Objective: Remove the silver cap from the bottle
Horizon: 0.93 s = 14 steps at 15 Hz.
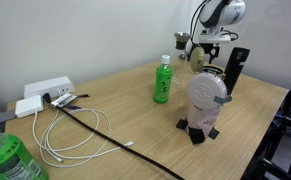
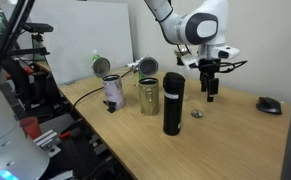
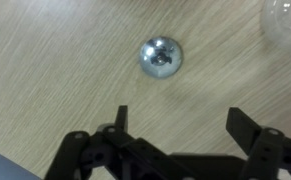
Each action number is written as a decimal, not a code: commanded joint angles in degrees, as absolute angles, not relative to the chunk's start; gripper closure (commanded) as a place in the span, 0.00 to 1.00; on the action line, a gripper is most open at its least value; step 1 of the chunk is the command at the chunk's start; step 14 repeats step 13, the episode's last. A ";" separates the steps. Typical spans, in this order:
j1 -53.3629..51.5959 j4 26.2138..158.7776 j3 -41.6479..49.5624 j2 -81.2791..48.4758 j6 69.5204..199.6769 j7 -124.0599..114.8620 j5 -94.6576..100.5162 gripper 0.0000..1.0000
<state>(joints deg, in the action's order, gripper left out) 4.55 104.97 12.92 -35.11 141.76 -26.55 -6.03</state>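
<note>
Tool: your tool (image 3: 180,120) hung with its two fingers (image 3: 119,118) spread wide and nothing between them, above the tabletop (image 3: 55,60) and clear of it.
Silver cap: the silver cap (image 3: 161,56) lay flat on the bare wood, round face up and touching nothing else. In an exterior view it showed as a small glint (image 2: 196,114) low beside the tool (image 2: 211,92).
Bearing: in the wrist view the cap sat ahead of the fingertips and a little toward one finger, not yet between them. Being round, it gave you no long axis to line up on.
Bottle: the bottle (image 2: 148,96) stood well apart from the tool, beyond the black flask (image 2: 173,103). What its top was I could not tell.
Arm: you had only the one, so there was no nearer side to choose.
Judgement: whether the bottle still had its own cap on I could not tell. Any pickup of the silver cap would have called for shifting forward over it before descending.
</note>
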 commanded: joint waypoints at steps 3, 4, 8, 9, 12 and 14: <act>4.34 104.91 12.77 -32.75 141.61 -26.62 -5.83 0.00; 4.29 105.03 12.73 -31.94 141.43 -26.65 -5.79 0.00; 4.26 105.56 12.72 -31.66 141.28 -26.66 -5.78 0.00; 4.26 105.58 12.72 -31.66 141.28 -26.66 -5.78 0.00; 4.26 105.58 12.72 -31.66 141.28 -26.67 -5.78 0.00; 4.26 105.58 12.72 -31.66 141.28 -26.67 -5.78 0.00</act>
